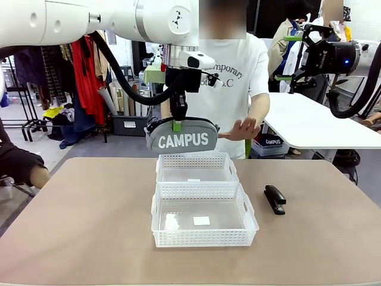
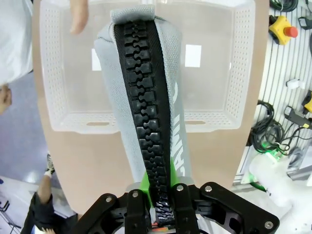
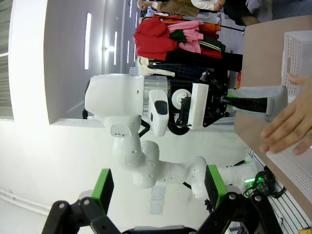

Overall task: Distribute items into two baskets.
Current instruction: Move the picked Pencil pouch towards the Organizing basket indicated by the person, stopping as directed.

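Hanging over where the two white baskets meet, the grey CAMPUS pouch point(image 1: 183, 139) is held by the left gripper point(image 1: 176, 124), whose fingers are closed on the black zip at the top edge. In the left wrist view the zip is seen to be pinched between the green pads, and the pouch is well above the basket floor. A person's hand point(image 1: 241, 128) is seen just beside the right end of the pouch; whether it touches cannot be told. The black stapler point(image 1: 274, 198) is lying on the table point(image 1: 89, 208), just beside the right wall of the near basket point(image 1: 202, 237). The right gripper point(image 1: 287, 58) is raised far to the right, with fingers wide apart and nothing held. Both baskets are seen empty, so no item is judged as placed yet: the pouch must be lowered and released, and the stapler is not yet picked.
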`<state>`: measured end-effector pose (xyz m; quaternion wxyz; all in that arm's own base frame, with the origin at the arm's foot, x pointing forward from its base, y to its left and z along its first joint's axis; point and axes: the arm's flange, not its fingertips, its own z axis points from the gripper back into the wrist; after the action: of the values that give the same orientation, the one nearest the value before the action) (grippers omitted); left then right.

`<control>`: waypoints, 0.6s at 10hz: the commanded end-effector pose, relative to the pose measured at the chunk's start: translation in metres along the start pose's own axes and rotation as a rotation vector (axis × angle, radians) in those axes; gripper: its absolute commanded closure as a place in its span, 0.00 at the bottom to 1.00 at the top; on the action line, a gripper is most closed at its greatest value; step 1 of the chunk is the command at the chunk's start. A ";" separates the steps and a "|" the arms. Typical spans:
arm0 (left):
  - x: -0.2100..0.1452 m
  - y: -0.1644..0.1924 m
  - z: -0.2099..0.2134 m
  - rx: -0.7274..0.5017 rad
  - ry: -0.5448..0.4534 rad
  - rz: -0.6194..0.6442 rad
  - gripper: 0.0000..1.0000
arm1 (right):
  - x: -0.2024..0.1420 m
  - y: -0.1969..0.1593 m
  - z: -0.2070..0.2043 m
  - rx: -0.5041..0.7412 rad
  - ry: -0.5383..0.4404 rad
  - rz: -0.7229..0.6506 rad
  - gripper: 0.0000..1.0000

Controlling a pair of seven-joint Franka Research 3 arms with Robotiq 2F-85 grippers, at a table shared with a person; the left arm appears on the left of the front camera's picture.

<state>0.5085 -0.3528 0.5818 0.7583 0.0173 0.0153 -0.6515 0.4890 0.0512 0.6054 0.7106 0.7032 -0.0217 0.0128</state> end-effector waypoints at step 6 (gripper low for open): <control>0.005 -0.002 -0.002 -0.027 -0.024 -0.015 1.00 | 0.000 0.002 0.000 0.001 0.000 0.003 0.00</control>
<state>0.5081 -0.3579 0.5789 0.7553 -0.0065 0.0136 -0.6552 0.4890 0.0512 0.6054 0.7106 0.7031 -0.0217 0.0128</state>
